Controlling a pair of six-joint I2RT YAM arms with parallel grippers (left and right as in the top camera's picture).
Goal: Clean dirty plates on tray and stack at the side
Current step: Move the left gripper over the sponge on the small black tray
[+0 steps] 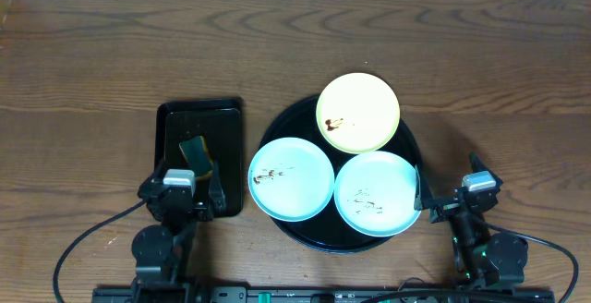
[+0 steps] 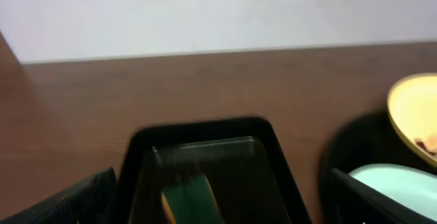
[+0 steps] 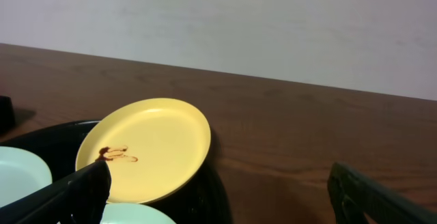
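Note:
The round black tray [image 1: 294, 121] holds three plates. The pale yellow plate [image 1: 358, 112] sits at the back with a brown smear. A mint-blue plate [image 1: 292, 179] lies front left and another mint-blue plate [image 1: 377, 193] front right, both smeared. My left gripper [image 1: 185, 188] stands open at the near end of a small rectangular tray, left of the plates. My right gripper [image 1: 450, 192] stands open just right of the round tray, beside the front-right plate. In the right wrist view the yellow plate [image 3: 150, 145] lies ahead of my empty right gripper [image 3: 218, 198]. Nothing is between the fingers of my left gripper [image 2: 222, 203].
A small black rectangular tray [image 1: 226, 132] left of the round tray holds a green and yellow sponge [image 1: 196, 153], seen close in the left wrist view as sponge [image 2: 191, 200]. Bare wooden table [image 1: 92, 72] spreads behind and to both sides. A white wall backs the table.

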